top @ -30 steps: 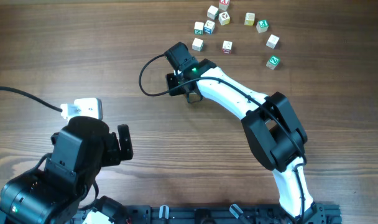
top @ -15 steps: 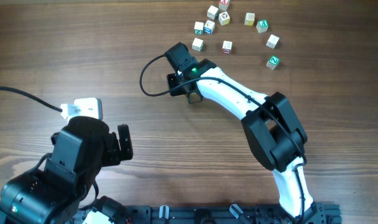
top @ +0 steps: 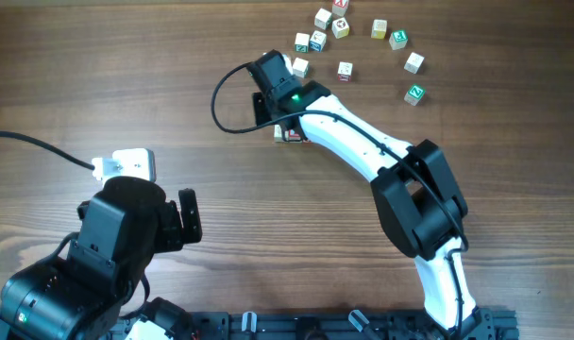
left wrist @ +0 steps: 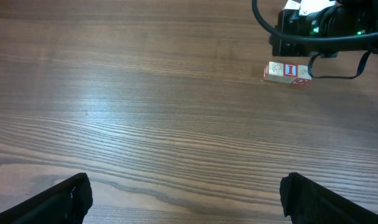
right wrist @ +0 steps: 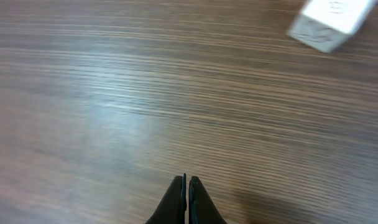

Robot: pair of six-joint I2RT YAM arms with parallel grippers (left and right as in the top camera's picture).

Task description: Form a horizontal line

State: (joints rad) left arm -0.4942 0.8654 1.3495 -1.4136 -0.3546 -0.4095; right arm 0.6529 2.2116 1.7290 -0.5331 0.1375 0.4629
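The line (left wrist: 287, 70) is three tiny pale wooden cubes touching edge to edge in a straight row. The middle cube bears a red letter I and the right one a red mark. The left one has a faint mark I cannot read. It lies flat on the tabletop (left wrist: 145, 124), at 12 o'clock from the middle of the overhead view, partly hidden there under the right arm (top: 344, 142). The loose cubes (top: 345, 70) are scattered at 1 o'clock, apart from it.

The right arm reaches from 5 o'clock toward 12, with its wrist just past the line. The right fingers (right wrist: 181, 193) are pressed together over bare wood, holding nothing. The left arm (top: 117, 236) is folded at 8 o'clock, well apart from the line. The left fingers (left wrist: 68, 199) are spread wide and empty.
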